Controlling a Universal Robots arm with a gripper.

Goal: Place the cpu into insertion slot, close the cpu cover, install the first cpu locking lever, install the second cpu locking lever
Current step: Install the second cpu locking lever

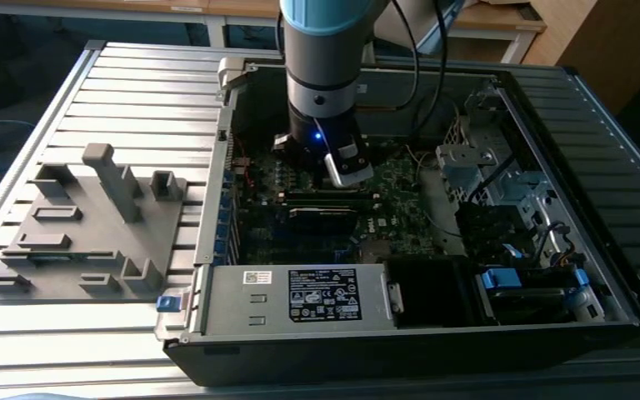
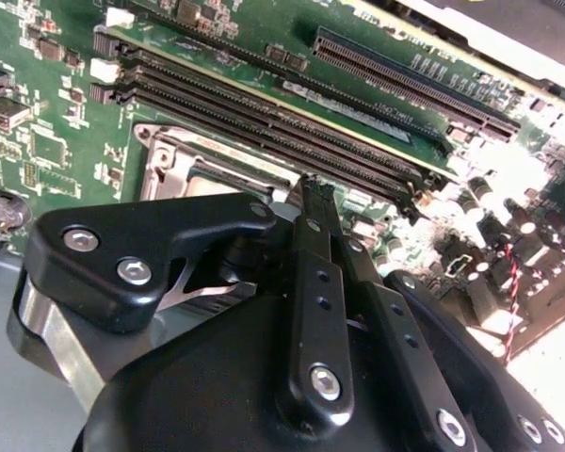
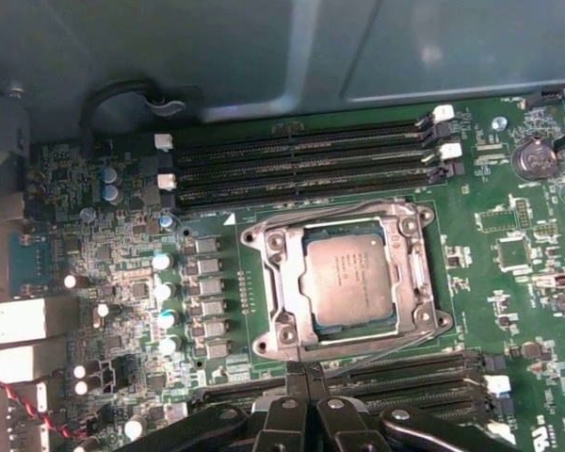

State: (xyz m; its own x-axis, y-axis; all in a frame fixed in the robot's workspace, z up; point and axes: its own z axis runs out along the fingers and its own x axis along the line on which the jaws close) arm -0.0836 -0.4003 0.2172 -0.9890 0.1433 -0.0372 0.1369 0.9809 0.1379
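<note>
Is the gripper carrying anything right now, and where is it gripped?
Nothing that I can see. The gripper has its fingers together with nothing between them, at the edge of the insertion slot. The cpu sits in the slot under the cpu cover.

Matt metal cpu (image 3: 347,280), glossy board (image 3: 527,282)

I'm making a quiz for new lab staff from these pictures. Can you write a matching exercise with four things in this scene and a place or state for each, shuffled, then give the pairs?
Things:
1. cpu
2. cpu cover
3. gripper
4. grey fixture block

Places or states:
A. outside the computer case, on the slatted table at the exterior view's left
B. lying flat in the insertion slot, silver top up
C. silvery frame lying around the chip
D. at the socket's edge, beside long black memory slots

Pairs: 1-B, 2-C, 3-D, 4-A
</note>
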